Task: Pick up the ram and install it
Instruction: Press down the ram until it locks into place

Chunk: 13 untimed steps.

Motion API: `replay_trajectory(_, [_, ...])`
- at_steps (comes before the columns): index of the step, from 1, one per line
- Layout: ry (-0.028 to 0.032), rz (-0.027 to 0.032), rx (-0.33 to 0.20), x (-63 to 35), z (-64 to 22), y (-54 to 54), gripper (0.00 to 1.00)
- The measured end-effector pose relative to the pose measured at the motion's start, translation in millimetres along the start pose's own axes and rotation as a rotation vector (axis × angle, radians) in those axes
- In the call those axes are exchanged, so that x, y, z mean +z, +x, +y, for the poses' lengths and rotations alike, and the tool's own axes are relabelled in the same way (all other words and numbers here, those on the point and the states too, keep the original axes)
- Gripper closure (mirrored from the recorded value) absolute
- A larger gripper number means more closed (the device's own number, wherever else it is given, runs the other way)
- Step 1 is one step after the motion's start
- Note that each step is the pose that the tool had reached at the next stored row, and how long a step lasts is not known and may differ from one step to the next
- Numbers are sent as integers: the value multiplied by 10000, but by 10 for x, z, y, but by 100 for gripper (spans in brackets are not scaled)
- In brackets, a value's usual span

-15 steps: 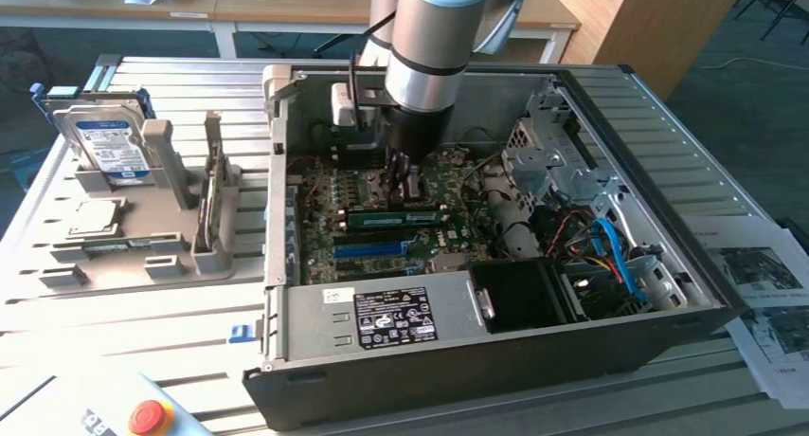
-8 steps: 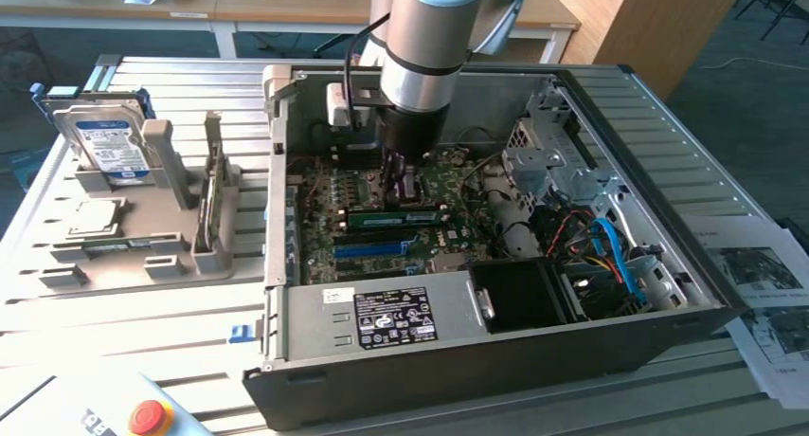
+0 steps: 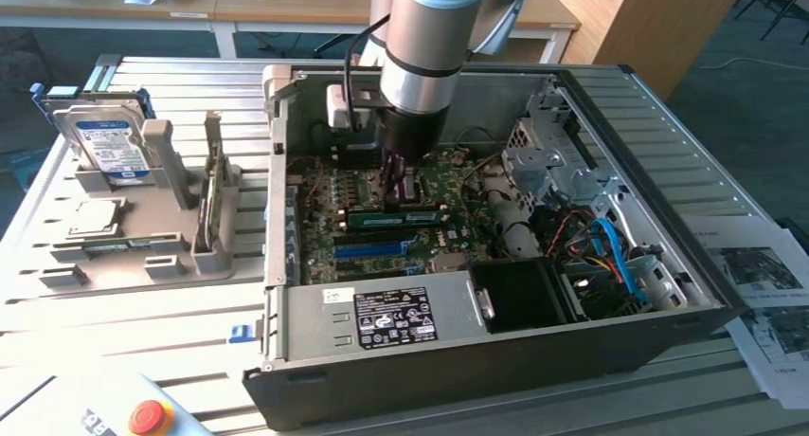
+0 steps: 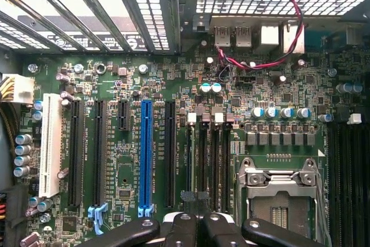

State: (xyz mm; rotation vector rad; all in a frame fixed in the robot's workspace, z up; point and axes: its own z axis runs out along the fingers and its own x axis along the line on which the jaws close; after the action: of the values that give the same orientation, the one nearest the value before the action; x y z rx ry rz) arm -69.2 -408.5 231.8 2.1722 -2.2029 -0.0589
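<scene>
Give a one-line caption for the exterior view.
Shut gripper pressing the ram onto the motherboard inside the open computer case.

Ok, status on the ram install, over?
Gripper shut, down inside the open case over the motherboard. Ram lying along the board just below the fingertips; seating can't be confirmed. Blue slot alongside, no visible obstruction.

A slatted metal table [image 3: 165,308] carries it all. The open computer case [image 3: 506,355] sits squarely on it, our landmark. On the exterior view's left of the case, a grey parts holder [image 3: 133,256] stands beside it. Toward the near edge from the case's corner, a red emergency-stop button [image 3: 150,417]. On the case's other side, printed sheets [image 3: 764,294] lie flat.
</scene>
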Motion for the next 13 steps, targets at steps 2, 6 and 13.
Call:
replay_trajectory(2, [1,-1,0,1,0,-1,90])
replay_trajectory(6, [2,-3,-1,3,-1,1,90])
replay_trajectory(13, [0,1,-1,12,-1,2,90])
